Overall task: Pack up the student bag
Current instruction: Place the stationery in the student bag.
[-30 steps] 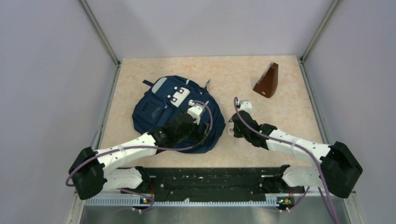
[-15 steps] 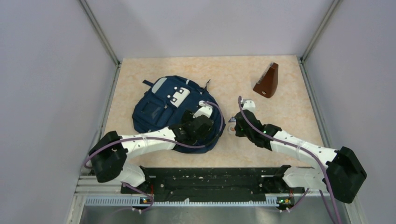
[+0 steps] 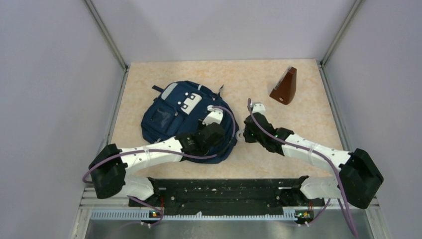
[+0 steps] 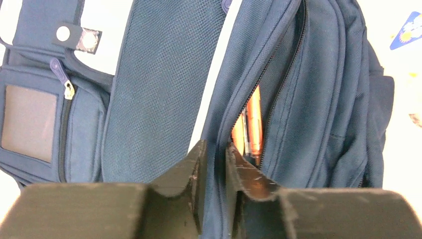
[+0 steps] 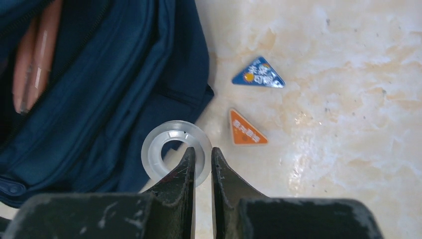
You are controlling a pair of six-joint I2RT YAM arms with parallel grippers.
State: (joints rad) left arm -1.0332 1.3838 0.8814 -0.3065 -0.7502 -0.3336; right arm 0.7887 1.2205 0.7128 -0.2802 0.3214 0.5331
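pens [image 4: 254, 124] half hidden in student bag [image 4: 318, 99]; right gripper [image 5: 201, 154] partly covers ring [image 5: 158, 149]

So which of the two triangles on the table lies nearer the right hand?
The orange triangle, just beside the right hand gripping the clear ring; the blue triangle lies farther off.

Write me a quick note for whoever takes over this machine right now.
Left claw: shut on the zip edge of the student bag, holding its pocket open.
Right claw: shut on a clear ring, at the bag's edge.
Done: orange pens lie in the pocket.
To do, probably: ring in; blue triangle, orange triangle and brown wedge wait on the table.
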